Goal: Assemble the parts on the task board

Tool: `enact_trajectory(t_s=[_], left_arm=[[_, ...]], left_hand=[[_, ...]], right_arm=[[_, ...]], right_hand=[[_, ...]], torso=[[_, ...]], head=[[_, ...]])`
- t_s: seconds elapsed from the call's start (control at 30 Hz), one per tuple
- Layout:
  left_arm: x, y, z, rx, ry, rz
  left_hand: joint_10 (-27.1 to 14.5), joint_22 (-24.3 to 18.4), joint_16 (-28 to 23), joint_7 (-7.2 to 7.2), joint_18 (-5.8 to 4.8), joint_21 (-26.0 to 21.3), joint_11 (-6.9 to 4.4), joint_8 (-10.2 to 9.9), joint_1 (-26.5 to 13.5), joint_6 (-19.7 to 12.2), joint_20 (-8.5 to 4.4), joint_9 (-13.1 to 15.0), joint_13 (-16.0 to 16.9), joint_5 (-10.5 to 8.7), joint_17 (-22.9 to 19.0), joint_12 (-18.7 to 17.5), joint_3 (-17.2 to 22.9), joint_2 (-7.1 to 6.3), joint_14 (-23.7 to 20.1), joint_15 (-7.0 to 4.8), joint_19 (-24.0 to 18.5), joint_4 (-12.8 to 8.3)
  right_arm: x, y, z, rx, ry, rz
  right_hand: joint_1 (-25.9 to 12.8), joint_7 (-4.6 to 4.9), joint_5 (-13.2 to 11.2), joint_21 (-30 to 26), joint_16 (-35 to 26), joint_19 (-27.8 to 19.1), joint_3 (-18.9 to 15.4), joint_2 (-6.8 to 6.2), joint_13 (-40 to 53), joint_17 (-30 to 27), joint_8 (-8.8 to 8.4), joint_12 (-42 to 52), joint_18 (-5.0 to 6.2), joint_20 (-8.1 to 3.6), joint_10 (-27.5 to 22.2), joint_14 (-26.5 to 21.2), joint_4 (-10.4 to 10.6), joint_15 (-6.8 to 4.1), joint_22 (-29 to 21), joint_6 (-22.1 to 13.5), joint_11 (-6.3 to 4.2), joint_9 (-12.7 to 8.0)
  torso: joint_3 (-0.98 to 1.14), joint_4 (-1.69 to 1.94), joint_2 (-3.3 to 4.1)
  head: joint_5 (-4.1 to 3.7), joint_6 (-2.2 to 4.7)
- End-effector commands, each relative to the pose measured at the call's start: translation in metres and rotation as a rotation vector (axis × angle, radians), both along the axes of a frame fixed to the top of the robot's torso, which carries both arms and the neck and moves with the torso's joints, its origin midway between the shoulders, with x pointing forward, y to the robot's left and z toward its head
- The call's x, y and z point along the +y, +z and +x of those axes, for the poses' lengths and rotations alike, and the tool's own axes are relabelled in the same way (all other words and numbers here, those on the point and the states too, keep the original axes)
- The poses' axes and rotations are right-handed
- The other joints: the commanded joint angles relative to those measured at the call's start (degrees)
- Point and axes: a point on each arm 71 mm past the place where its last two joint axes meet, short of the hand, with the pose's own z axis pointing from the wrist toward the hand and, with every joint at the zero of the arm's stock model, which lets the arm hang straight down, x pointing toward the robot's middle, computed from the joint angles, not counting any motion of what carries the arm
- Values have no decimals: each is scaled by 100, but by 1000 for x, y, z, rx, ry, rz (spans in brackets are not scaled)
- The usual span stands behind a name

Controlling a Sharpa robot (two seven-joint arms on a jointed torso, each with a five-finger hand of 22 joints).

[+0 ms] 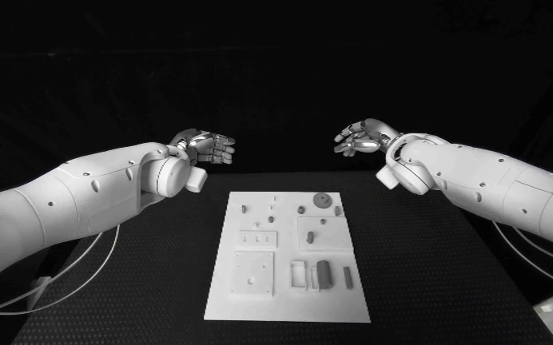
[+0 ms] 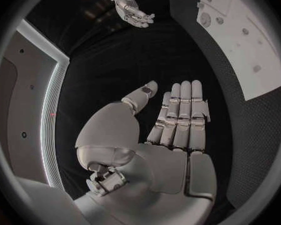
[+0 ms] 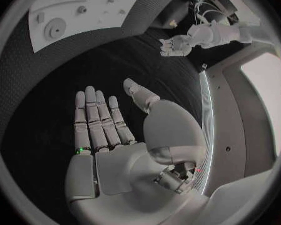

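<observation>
The white task board [image 1: 288,305] lies flat in the middle of the black table, with small grey parts on it: a round disc [image 1: 324,200] near its far edge, a dark upright block [image 1: 325,274] and a thin bar [image 1: 348,276] near the front. My left hand [image 1: 208,147] hovers past the board's far left corner, fingers apart and holding nothing. My right hand [image 1: 363,137] hovers past the far right corner, likewise empty. The left wrist view shows the left hand [image 2: 178,120] flat with straight fingers, the board [image 2: 253,60] beside it. The right hand [image 3: 103,122] is flat too.
White cables [image 1: 69,277] trail over the table's left side under my left arm, and more cable [image 1: 524,253] runs at the right. Black table surface [image 1: 427,281] surrounds the board on both sides.
</observation>
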Motion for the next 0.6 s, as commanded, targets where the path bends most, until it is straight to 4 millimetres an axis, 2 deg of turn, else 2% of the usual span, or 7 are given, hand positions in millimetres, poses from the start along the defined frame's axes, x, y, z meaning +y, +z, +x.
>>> enact_trajectory(t_s=[0.03, 0.17, 0.23, 0.27, 0.3, 0.37, 0.6], left_arm=[[-12, 2, -5, -20, -115, 11], [-22, 2, -11, -31, -154, -9], [-28, 2, -15, -30, -179, -17], [-31, 2, -20, -31, -197, -22], [-31, 3, -23, -31, -205, -23], [-33, 4, -29, -31, -219, -30], [-38, 9, -50, -37, -261, -57]], left_hand=[[57, 9, -35, -8, -10, 10, -9, 16, 45, 58, -13, -36, 10, -15, 34, -13, 67, -3, 36, 6, 22, 7], [169, 30, -59, -9, -32, 15, -46, 14, 1, 154, -42, -87, 35, -33, 92, -20, 95, -12, 85, -11, 59, 30], [202, 40, -66, -7, -36, 20, -57, 7, -17, 181, -55, -110, 43, -39, 118, -31, 100, -24, 112, -17, 79, 30], [249, 52, -73, -4, -37, 25, -72, 2, -18, 209, -67, -132, 55, -38, 146, -34, 112, -26, 140, -24, 98, 25], [288, 59, -75, -2, -37, 30, -88, 2, -20, 230, -72, -142, 66, -39, 163, -29, 116, -26, 160, -29, 112, 23], [320, 68, -79, -3, -37, 34, -100, 0, -22, 247, -79, -155, 75, -40, 181, -30, 119, -31, 177, -34, 125, 19], [327, 74, -97, -6, -41, 30, -101, -8, -32, 259, -81, -173, 79, -44, 199, -49, 114, -60, 180, -32, 126, 12]], right_arm=[[9, 1, -2, -90, 107, -227], [13, -3, -6, -93, 195, -361], [15, -3, -7, -106, 211, -401], [16, -3, -8, -119, 223, -427], [18, -3, -8, -128, 232, -445], [20, -3, -8, -139, 240, -468], [29, -8, -12, -173, 275, -549]], right_hand=[[250, 132, 25, 547, 545, 1185, -82, -108, 69, 542, 14, -1, 384, -145, 704, 1223, -55, -524, 139, 551, -230, 17], [242, 99, 25, 827, 845, 1594, -154, -216, 75, 771, -31, -67, 384, -315, 859, 1587, -48, -640, 144, 675, -325, 13], [184, 101, 29, 955, 977, 1776, -166, -324, 70, 867, -73, -122, 384, -394, 893, 1743, -38, -681, 143, 692, -348, 5], [189, 100, 29, 1064, 1095, 1929, -151, -342, 66, 942, -95, -157, 384, -462, 914, 1890, -37, -709, 147, 709, -374, 2], [198, 99, 25, 1160, 1211, 2049, -151, -358, 63, 1011, -113, -183, 384, -518, 925, 2012, -40, -732, 153, 716, -387, 0], [226, 100, 25, 1375, 1474, 2278, -161, -366, 56, 1164, -145, -236, 384, -635, 942, 2231, -42, -763, 159, 731, -412, -5], [303, 85, 27, 2201, 2485, 2699, -173, -351, 41, 1712, -235, -395, 384, -955, 1045, 2580, -47, -795, 166, 818, -442, -6]], torso=[[22, 32, 35], [43, 87, 82], [66, 134, 122], [79, 170, 141], [87, 186, 152], [112, 232, 196], [156, 387, 334]], head=[[-17, -18], [-65, -33], [-90, -15], [-119, -24], [-133, -31], [-184, -34], [-337, -11]])
